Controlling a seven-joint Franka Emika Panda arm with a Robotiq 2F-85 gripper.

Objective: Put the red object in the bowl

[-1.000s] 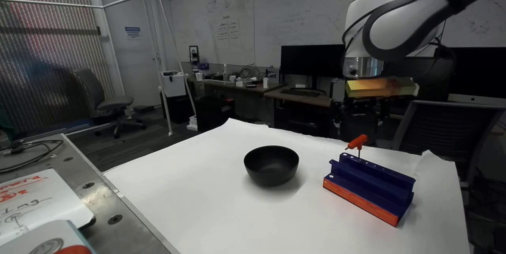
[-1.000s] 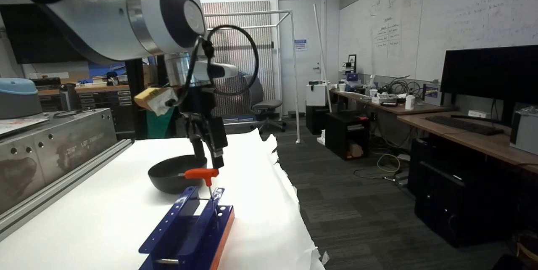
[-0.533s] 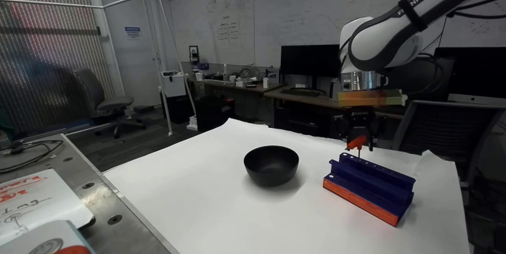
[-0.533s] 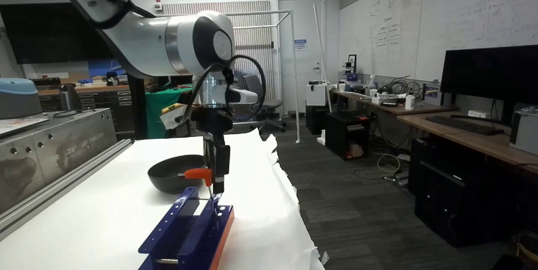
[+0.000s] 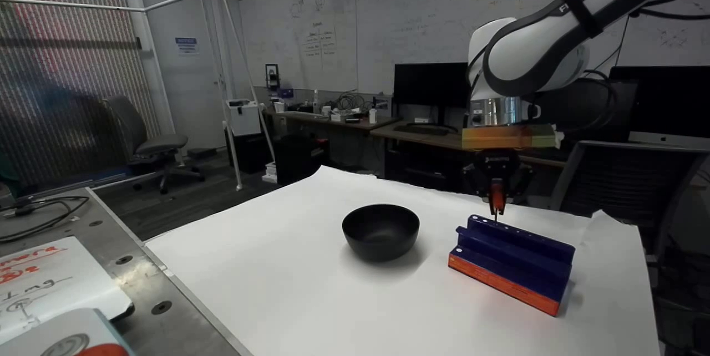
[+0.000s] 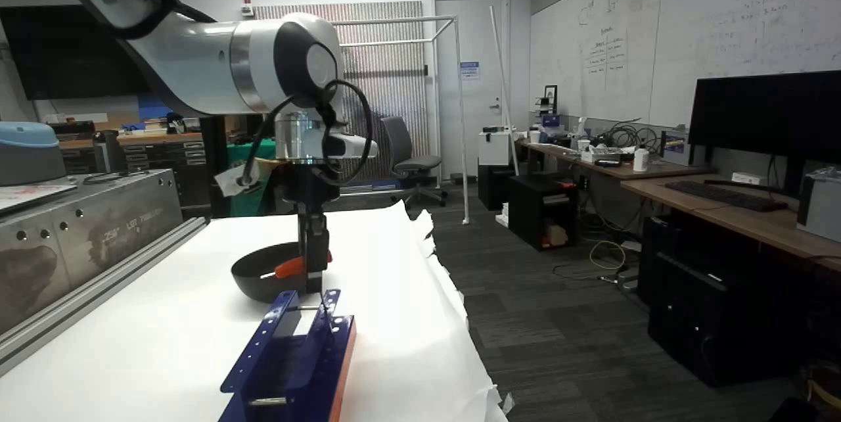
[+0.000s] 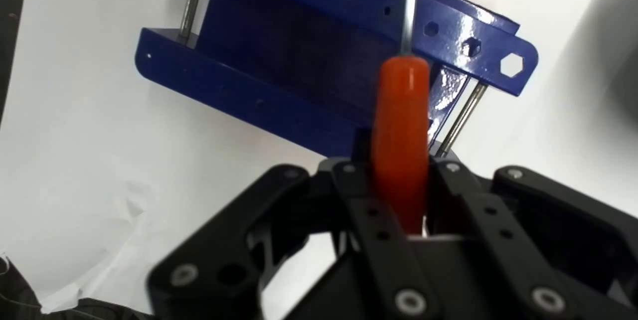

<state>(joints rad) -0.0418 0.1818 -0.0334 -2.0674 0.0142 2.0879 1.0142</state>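
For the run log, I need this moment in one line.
gripper: shut on red tool | lower shank: reaches blue block, seating unclear | black bowl: apart from block, tool not inside

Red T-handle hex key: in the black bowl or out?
Out: an exterior view shows the gripper holding the T-handle hex key at the blue stand, apart from the black bowl.

There's "F", a strap [image 5: 581, 11], then "NKA EMI" along the robot arm [image 5: 532, 51]; "NOTICE" on the blue-and-white sign [image 6: 469, 70] on the door [image 6: 481, 106]; ".250" and "LOT" across the metal beam [image 6: 98, 231], the rest blurred! Over on the whiteboard [image 5: 388, 18], the handwriting [image 5: 320, 40] is too faint to read.
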